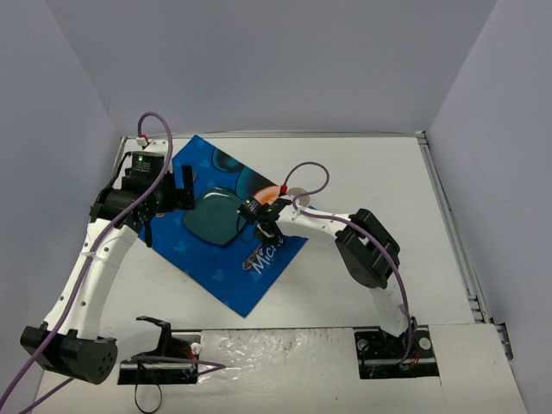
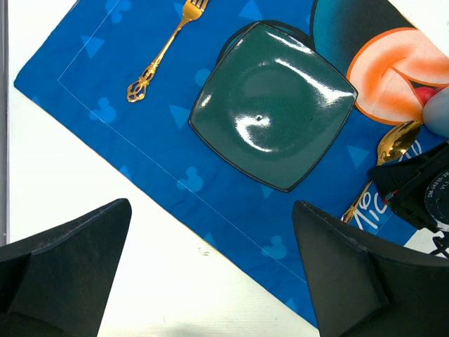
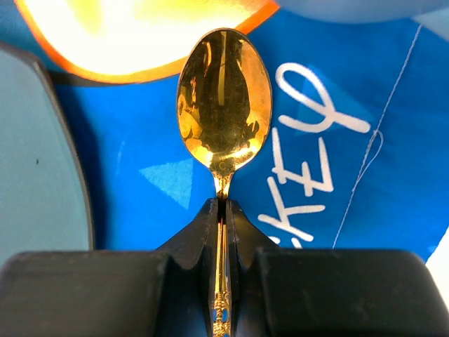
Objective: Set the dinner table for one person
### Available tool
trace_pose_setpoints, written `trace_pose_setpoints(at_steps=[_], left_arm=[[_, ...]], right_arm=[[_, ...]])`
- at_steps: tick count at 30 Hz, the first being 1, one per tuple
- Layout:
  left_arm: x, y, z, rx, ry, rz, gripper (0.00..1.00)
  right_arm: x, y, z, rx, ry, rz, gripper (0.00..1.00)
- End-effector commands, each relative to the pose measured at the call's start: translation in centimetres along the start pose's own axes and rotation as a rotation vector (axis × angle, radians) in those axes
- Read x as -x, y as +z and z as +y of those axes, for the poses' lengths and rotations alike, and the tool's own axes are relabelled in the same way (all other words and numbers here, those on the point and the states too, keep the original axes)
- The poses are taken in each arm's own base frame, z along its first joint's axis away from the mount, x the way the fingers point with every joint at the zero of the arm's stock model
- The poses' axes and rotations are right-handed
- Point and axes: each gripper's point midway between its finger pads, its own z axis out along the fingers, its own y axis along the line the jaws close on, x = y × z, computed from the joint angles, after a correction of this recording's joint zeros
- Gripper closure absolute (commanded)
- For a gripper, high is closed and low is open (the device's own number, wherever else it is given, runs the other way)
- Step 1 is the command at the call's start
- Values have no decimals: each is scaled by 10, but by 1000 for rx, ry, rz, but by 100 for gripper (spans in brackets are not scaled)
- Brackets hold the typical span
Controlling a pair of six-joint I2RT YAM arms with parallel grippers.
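On the white dinner table (image 1: 388, 172) lies a blue Mickey placemat (image 1: 226, 278) with a dark green square plate (image 1: 214, 217) in its middle. A gold fork (image 2: 165, 50) lies on the mat left of the plate (image 2: 272, 116). My right gripper (image 3: 222, 207) is shut on the handle of a gold spoon (image 3: 224, 98), low over the mat just right of the plate; whether the spoon touches the mat I cannot tell. My left gripper (image 2: 210, 281) is open and empty, over the mat's far-left edge. In the top view the left arm hides the fork.
A pale round object (image 1: 299, 201) stands at the mat's far right corner, close behind the right gripper (image 1: 261, 220). Grey walls close in the table on three sides. Metal rails run along its right edge (image 1: 448, 216).
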Motion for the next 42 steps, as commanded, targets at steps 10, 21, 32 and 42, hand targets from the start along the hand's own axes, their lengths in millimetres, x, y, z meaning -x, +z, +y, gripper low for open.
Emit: trace_pose_setpoints(at_steps=[10, 21, 32, 42], left_arm=[[10, -2, -4, -11, -14, -36, 3], [10, -4, -5, -22, -16, -37, 3], [16, -22, -6, -42, -35, -66, 3], [28, -74, 15, -5, -91, -250, 3]], right_arm=[[-7, 5, -10, -38, 53, -7, 96], [-13, 2, -7, -26, 25, 0, 85], [41, -73, 31, 149, -19, -184, 50], [140, -182, -6, 220, -203, -493, 4]])
